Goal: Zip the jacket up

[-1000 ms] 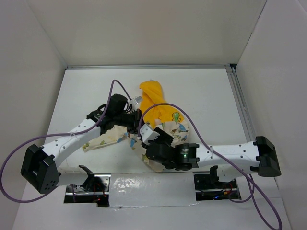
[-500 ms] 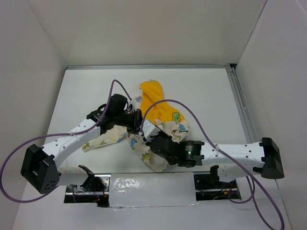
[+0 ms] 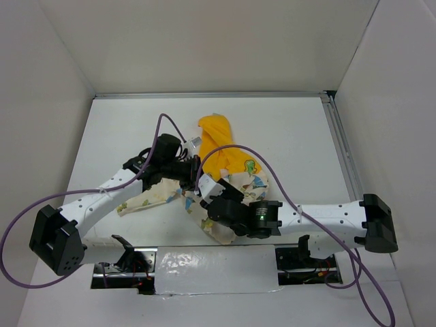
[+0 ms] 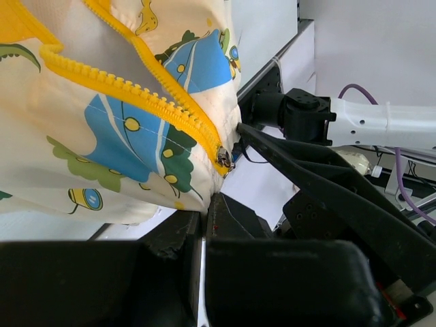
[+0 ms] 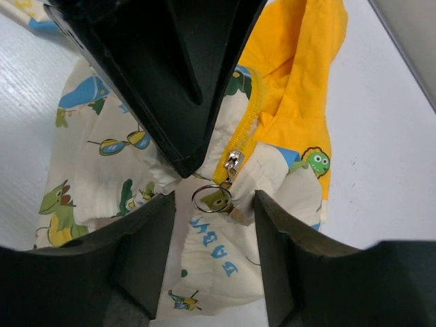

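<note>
The jacket (image 3: 240, 178) lies crumpled mid-table, cream with cartoon prints, its yellow hood (image 3: 216, 135) towards the back. My left gripper (image 3: 189, 176) is shut on the jacket's lower hem beside the bottom of the yellow zipper (image 4: 143, 95); the pinch shows in the left wrist view (image 4: 204, 204), with the slider (image 4: 223, 161) just above it. My right gripper (image 3: 204, 193) is open. In the right wrist view its fingers straddle the slider's metal ring pull (image 5: 211, 199) without touching it, below the slider (image 5: 234, 162). The left gripper's black finger (image 5: 170, 75) fills the top of that view.
White walls enclose the table on three sides. A metal rail (image 3: 342, 153) runs along the right edge. Purple cables (image 3: 231, 151) arc over the jacket and both arms. A taped strip (image 3: 211, 266) lies at the near edge between the bases.
My right arm pushed a little right and forward, then drew back, its open gripper staying at the zipper's lower end. My left arm and the pinched hem have not moved.
</note>
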### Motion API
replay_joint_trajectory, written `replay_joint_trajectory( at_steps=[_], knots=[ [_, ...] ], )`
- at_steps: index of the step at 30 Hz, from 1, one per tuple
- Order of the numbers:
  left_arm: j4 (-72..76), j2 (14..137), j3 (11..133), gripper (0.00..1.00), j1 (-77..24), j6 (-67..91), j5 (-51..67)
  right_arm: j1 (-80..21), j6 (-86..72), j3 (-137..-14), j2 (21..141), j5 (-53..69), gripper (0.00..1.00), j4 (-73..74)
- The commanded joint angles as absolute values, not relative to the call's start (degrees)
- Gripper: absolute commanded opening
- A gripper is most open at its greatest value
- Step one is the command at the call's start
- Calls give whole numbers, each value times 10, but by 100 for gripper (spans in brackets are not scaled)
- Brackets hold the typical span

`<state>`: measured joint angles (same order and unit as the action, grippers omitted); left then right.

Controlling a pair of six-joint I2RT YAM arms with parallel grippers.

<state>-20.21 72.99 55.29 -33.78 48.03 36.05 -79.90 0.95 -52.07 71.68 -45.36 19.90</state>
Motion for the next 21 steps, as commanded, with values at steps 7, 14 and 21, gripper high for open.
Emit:
replay_joint_trajectory(
  at_steps=[7,14,21],
  knots=[
    [-192,722,573,0,-336,473,374,-805,12,-527,713,-519,32,147],
    [-199,729,570,0,-337,468,359,-790,17,-525,658,-390,0,162],
    [-208,724,572,0,-341,442,334,-752,13,-549,665,-284,0,211]
  ],
)
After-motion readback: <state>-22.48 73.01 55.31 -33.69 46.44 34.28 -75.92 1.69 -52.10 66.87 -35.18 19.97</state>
